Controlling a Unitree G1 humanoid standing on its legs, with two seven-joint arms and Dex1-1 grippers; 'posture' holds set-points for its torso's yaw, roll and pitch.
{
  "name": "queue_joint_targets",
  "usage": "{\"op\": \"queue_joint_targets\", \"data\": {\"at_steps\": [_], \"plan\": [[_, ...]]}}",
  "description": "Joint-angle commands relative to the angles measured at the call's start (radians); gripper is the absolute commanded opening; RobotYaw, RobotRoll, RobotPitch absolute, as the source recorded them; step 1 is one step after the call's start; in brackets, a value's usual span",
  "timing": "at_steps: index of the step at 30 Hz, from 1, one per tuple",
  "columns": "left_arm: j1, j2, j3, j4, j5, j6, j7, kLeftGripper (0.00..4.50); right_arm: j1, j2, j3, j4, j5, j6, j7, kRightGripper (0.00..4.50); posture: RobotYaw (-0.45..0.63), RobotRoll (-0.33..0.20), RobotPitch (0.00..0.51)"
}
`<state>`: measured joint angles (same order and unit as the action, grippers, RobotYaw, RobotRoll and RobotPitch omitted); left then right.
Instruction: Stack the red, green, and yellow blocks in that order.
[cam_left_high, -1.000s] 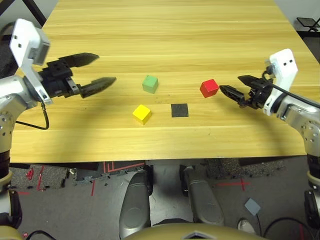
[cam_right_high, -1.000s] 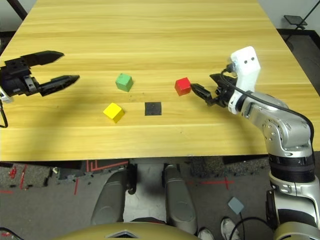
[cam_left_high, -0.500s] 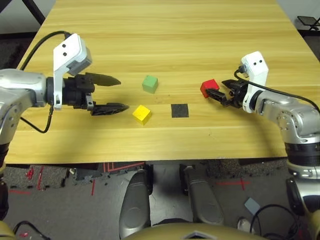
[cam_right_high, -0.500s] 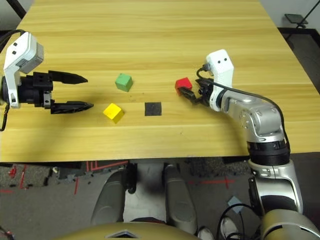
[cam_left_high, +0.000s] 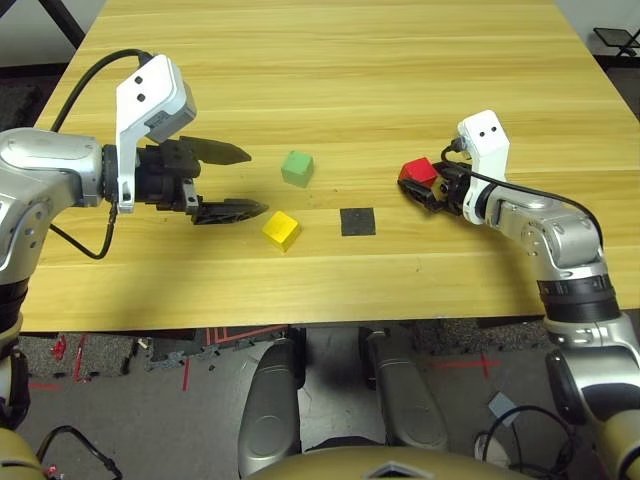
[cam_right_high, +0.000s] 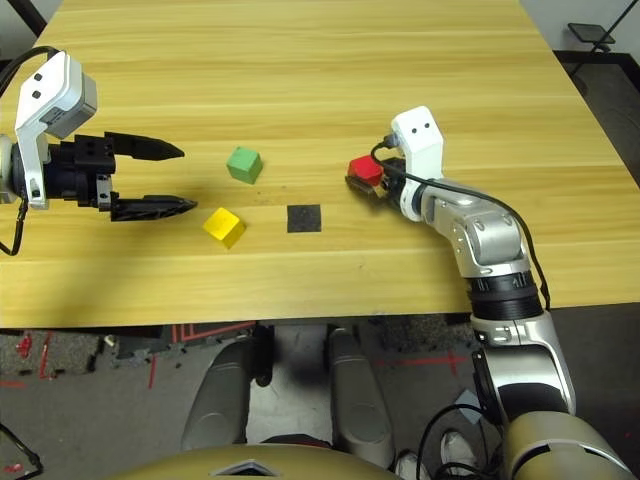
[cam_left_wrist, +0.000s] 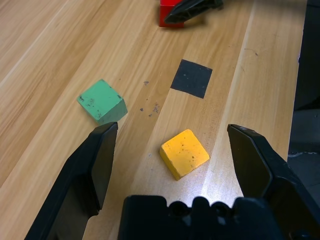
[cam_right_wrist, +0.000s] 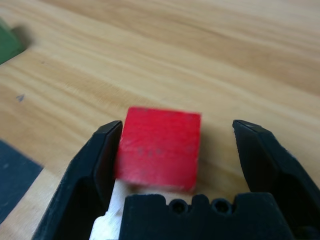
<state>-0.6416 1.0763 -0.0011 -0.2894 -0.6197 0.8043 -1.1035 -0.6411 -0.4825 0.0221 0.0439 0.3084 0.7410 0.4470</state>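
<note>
Red block (cam_right_wrist: 159, 147) sits on the table (cam_left_high: 330, 60) right of the black patch (cam_left_high: 358, 221), between the right gripper's (cam_right_wrist: 167, 150) parted fingers: one touches, the other stands clear, so centre before closing. Left gripper (cam_left_wrist: 175, 160) hangs wide apart near the yellow block (cam_left_wrist: 184, 153) and green block (cam_left_wrist: 101, 100). No readable writing or labels

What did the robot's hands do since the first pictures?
The right hand slid in around the red block, one finger touching it, the other still apart. The left hand swung in toward the yellow block, open. The blocks, green block included, stayed put.
</note>
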Motion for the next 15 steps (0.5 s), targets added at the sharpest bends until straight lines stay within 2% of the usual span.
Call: {"op": "queue_joint_targets", "data": {"at_steps": [1,4,9,12,15], "plan": [[0.0,-0.009,0.007,-0.006,0.008,0.001,0.002,4.5,-0.005,0.009,0.006,0.024,-0.02,-0.014,0.012,3.15,0.1,-0.173,0.271],[-0.004,-0.01,0.01,0.001,0.011,0.001,0.002,4.5,-0.008,-0.002,0.013,0.0,-0.013,0.007,0.051,2.11,0.1,-0.17,0.269],[-0.01,-0.004,0.014,0.019,0.019,-0.01,-0.013,4.5,-0.056,-0.108,0.055,-0.035,0.027,-0.007,0.286,2.08,0.09,-0.168,0.261],[-0.028,-0.012,0.005,0.039,0.033,-0.024,-0.02,4.5,-0.087,-0.186,0.119,-0.043,0.057,-0.094,0.541,2.08,0.08,-0.171,0.252],[-0.053,-0.031,-0.009,0.056,0.047,-0.033,-0.022,4.5,-0.123,-0.208,0.18,0.002,0.048,-0.21,0.73,2.08,0.08,-0.172,0.245]]}}
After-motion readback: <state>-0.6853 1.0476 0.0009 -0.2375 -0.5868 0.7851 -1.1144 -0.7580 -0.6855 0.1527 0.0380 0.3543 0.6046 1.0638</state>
